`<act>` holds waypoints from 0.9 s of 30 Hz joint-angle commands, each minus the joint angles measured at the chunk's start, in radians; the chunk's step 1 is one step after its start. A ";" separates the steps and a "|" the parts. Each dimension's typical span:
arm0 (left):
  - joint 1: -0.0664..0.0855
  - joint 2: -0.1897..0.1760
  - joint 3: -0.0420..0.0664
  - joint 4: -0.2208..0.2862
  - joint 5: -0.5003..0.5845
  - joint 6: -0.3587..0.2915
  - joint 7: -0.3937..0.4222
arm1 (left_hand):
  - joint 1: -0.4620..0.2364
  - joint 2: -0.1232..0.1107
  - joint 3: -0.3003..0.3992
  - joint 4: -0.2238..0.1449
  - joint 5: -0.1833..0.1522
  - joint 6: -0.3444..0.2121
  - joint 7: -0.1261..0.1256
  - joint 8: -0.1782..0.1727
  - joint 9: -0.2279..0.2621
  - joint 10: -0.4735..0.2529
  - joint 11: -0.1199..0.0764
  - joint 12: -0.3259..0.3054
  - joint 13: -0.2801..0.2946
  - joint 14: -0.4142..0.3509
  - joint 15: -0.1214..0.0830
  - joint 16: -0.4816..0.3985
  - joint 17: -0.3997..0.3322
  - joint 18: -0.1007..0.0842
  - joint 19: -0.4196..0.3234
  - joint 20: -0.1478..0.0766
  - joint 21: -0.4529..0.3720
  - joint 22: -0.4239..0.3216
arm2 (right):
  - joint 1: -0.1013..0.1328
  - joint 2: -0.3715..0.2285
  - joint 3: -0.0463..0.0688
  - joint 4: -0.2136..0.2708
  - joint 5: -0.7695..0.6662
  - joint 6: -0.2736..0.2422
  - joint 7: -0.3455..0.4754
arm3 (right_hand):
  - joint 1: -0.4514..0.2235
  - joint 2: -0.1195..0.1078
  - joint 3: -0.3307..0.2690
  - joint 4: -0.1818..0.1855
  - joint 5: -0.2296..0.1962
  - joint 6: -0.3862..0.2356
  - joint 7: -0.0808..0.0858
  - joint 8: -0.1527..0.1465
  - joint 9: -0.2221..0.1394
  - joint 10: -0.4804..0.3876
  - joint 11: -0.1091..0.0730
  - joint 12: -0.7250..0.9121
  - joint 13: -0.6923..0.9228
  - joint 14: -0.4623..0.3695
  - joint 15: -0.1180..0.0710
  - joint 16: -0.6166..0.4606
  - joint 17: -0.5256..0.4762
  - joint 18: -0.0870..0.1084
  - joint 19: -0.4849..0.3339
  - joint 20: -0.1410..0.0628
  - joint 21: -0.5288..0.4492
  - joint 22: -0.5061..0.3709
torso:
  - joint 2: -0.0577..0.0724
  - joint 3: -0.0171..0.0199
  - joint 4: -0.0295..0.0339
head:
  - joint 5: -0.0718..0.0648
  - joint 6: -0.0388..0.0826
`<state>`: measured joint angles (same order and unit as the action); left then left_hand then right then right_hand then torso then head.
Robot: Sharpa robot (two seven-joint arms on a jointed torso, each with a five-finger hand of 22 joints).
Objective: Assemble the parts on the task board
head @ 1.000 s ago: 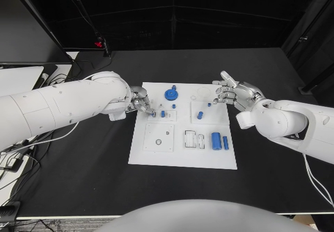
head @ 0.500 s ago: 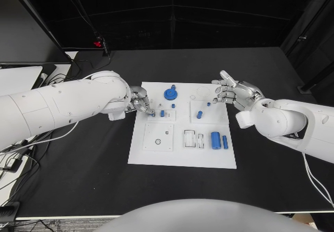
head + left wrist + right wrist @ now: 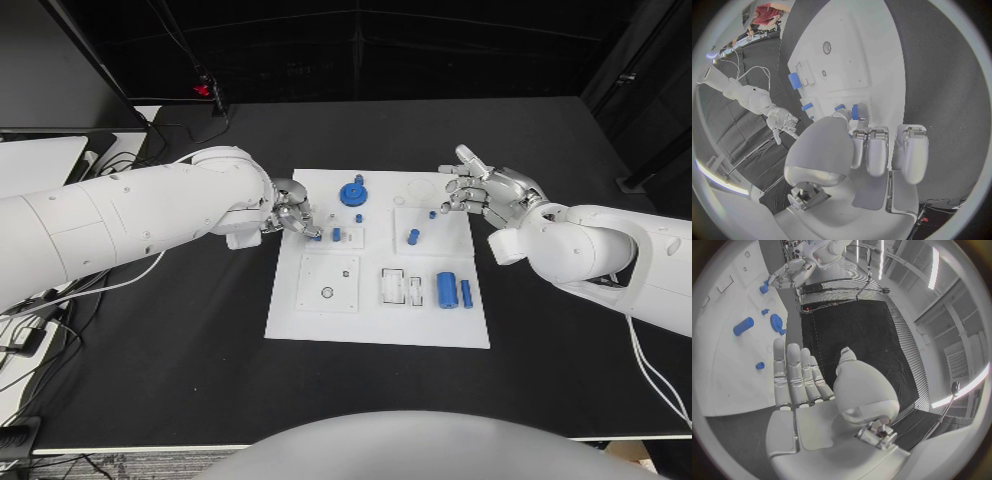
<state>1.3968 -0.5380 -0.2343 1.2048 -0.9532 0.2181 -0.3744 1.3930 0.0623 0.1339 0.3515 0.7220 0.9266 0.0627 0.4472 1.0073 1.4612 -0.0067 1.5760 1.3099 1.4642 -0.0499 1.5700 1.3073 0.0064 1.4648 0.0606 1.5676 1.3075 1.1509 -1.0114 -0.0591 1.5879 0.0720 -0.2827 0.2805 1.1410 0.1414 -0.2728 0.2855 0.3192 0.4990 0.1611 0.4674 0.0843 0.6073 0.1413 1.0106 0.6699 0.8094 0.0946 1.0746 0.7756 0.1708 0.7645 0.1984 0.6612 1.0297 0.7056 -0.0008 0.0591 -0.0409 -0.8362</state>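
Note:
The white task board (image 3: 375,325) lies in the middle of the table. My left hand (image 3: 293,215) is at the board's upper left corner with its fingers curled in, pinching a small blue peg (image 3: 317,238) down at the board; the left wrist view shows this peg (image 3: 855,111) at the fingertips. A second peg (image 3: 338,236) stands just beside it. A blue gear-like part (image 3: 353,193) sits at the top middle. My right hand (image 3: 483,195) hovers over the board's upper right edge, its fingers (image 3: 792,372) stretched out and holding nothing.
More blue pegs (image 3: 414,238) stand at the board's upper right. A thick blue cylinder (image 3: 447,291) and a thin one (image 3: 467,294) lie lower right, next to slotted recesses (image 3: 394,286). Black table (image 3: 173,350) surrounds the board.

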 commanded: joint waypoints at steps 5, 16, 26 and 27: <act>-0.006 0.004 -0.003 -0.003 -0.007 0.024 -0.031 | 0.029 0.037 0.064 -0.058 0.003 0.001 -0.011 0.006 -0.001 0.110 0.000 -0.005 0.261 0.107 -0.001 0.001 0.263 -0.006 0.106 0.007 0.003 0.263 | 0.001 0.000 0.001 0.003 0.001 0.013 0.010 | -0.002 0.009 -0.006 0.000 0.003 -0.008 0.026 0.005 -0.001 -0.008 0.000 0.003 -0.001 -0.007 -0.002 0.005 -0.001 0.009 -0.004 0.004 -0.005 -0.001 | 0.000 0.0000 0.0004 | -0.001 -0.001; -0.007 0.007 -0.003 -0.004 -0.007 0.025 -0.034 | 0.021 0.036 0.070 -0.058 0.002 -0.002 -0.010 0.006 0.000 0.110 0.001 -0.005 0.261 0.107 0.000 0.001 0.263 -0.006 0.106 0.007 0.003 0.263 | 0.001 -0.001 0.001 0.003 0.001 0.013 0.010 | -0.002 0.009 -0.007 0.000 0.004 -0.009 0.026 0.006 -0.001 -0.009 0.000 0.004 -0.002 -0.007 -0.002 0.005 -0.002 0.009 -0.004 0.004 -0.005 -0.001 | 0.000 -0.0001 0.0005 | -0.002 -0.001; -0.007 0.009 -0.003 -0.005 -0.007 0.037 -0.040 | 0.012 0.035 0.078 -0.058 -0.007 -0.004 -0.009 0.007 0.001 0.110 0.002 -0.005 0.261 0.107 0.001 0.001 0.263 -0.006 0.105 0.008 0.002 0.263 | 0.001 -0.002 0.001 0.005 0.001 0.012 0.009 | -0.002 0.009 -0.007 0.000 0.004 -0.009 0.026 0.006 -0.001 -0.009 0.000 0.004 -0.002 -0.007 -0.002 0.005 -0.002 0.009 -0.004 0.004 -0.005 -0.001 | 0.000 0.0002 0.0001 | -0.002 -0.003; -0.008 0.009 -0.003 -0.005 -0.007 0.038 -0.041 | 0.012 0.035 0.078 -0.058 -0.007 -0.004 -0.009 0.007 0.001 0.110 0.002 -0.005 0.261 0.107 0.001 0.001 0.263 -0.006 0.105 0.008 0.002 0.263 | 0.001 -0.002 0.001 0.005 0.001 0.011 0.009 | -0.002 0.009 -0.007 0.000 0.004 -0.009 0.026 0.006 -0.001 -0.009 0.000 0.004 -0.002 -0.007 -0.002 0.005 -0.002 0.009 -0.004 0.004 -0.005 -0.001 | 0.000 0.0002 0.0001 | -0.002 -0.004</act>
<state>1.3960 -0.5306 -0.2325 1.1995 -0.9529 0.2236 -0.3841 1.3847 0.0707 0.1468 0.3555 0.7195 0.9227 0.0592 0.4500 1.0073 1.4595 -0.0050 1.5760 1.3100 1.4642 -0.0499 1.5700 1.3073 0.0065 1.4648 0.0606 1.5676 1.3075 1.1509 -1.0128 -0.0592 1.5890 0.0720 -0.2817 0.2805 1.1410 0.1414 -0.2728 0.2854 0.3192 0.4990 0.1611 0.4673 0.0845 0.6073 0.1413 1.0106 0.6690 0.8094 0.0946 1.0746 0.7748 0.1708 0.7645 0.1984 0.6612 1.0298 0.7057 -0.0009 0.0593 -0.0430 -0.8394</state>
